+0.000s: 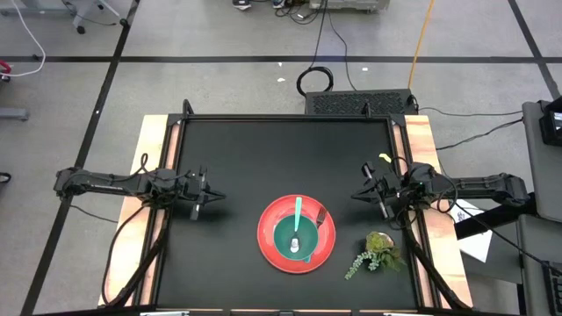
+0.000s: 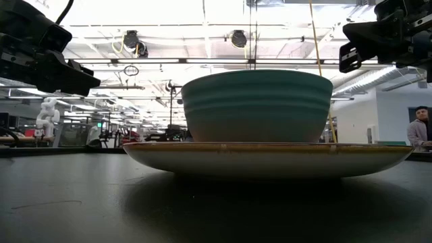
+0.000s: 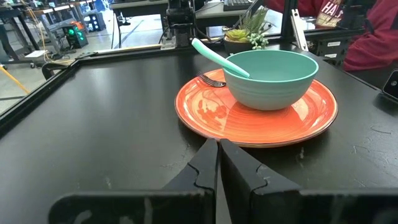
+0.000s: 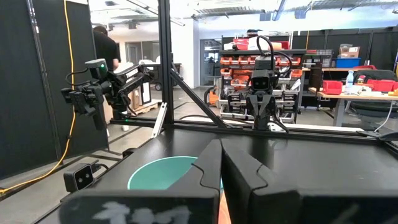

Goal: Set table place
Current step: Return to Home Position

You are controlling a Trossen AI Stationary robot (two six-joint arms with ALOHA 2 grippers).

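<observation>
A round red plate (image 1: 266,230) lies on the black table (image 1: 237,158), near its front edge at the middle. A green bowl (image 1: 291,239) stands on the plate (image 3: 211,112). A teal spoon (image 3: 217,55) leans in the bowl (image 3: 272,78), its handle over the rim. A fork (image 3: 211,79) lies on the plate beside the bowl. My left gripper (image 1: 211,195) hovers shut to the left of the plate, pointing at it. My right gripper (image 1: 358,195) hovers shut to the right, a little above the bowl (image 4: 161,174).
A potted leafy plant stands on the table just right of the plate. Pale wooden strips (image 1: 132,219) run along both side edges. A small yellow-green piece (image 1: 385,159) lies near the right arm. A person (image 2: 420,128) stands beyond the table.
</observation>
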